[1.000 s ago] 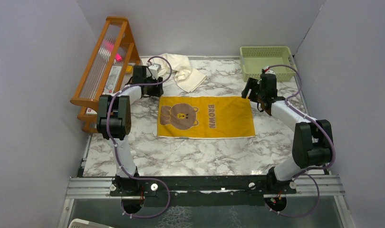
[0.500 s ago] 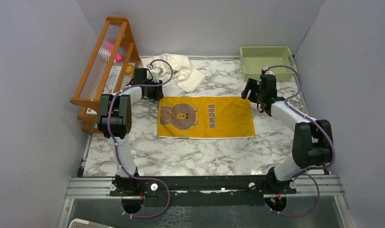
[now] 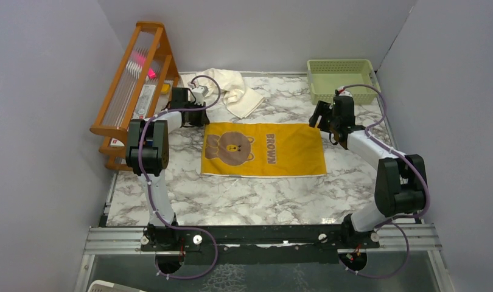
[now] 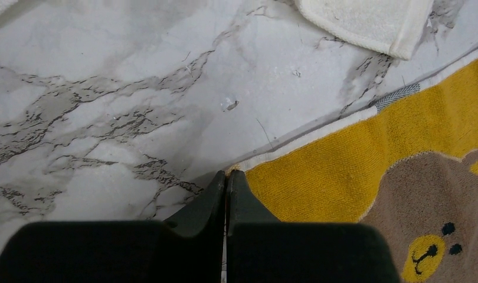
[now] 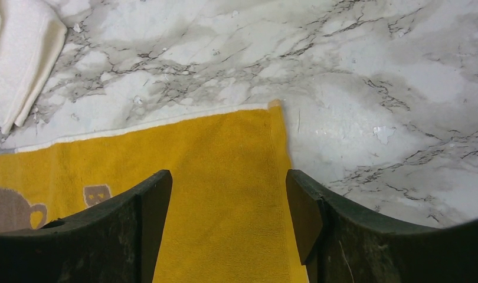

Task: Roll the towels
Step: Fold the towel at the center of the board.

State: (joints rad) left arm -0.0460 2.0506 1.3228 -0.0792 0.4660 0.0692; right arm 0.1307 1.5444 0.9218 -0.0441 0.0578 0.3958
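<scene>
A mustard-yellow towel point(image 3: 263, 149) with a brown bear and the word BROWN lies flat mid-table. A cream towel point(image 3: 235, 91) sits crumpled behind it. My left gripper point(image 3: 198, 119) is down at the yellow towel's far left corner. In the left wrist view its jaws point(image 4: 226, 174) are pressed together, with the corner of the yellow towel point(image 4: 354, 165) pinched at their tips. My right gripper point(image 3: 321, 121) hovers over the far right corner. There its jaws point(image 5: 228, 194) stand open, straddling the yellow towel point(image 5: 213, 165) with nothing held.
A wooden rack point(image 3: 137, 79) stands along the left wall, close to my left arm. A green basket point(image 3: 341, 76) sits at the back right, behind my right arm. An edge of the cream towel point(image 4: 366, 20) lies just past the left gripper. Grey walls enclose the marble table point(image 3: 232, 201).
My left gripper has closed from open onto the yellow towel's far left corner. The right arm and both towels have not moved.
</scene>
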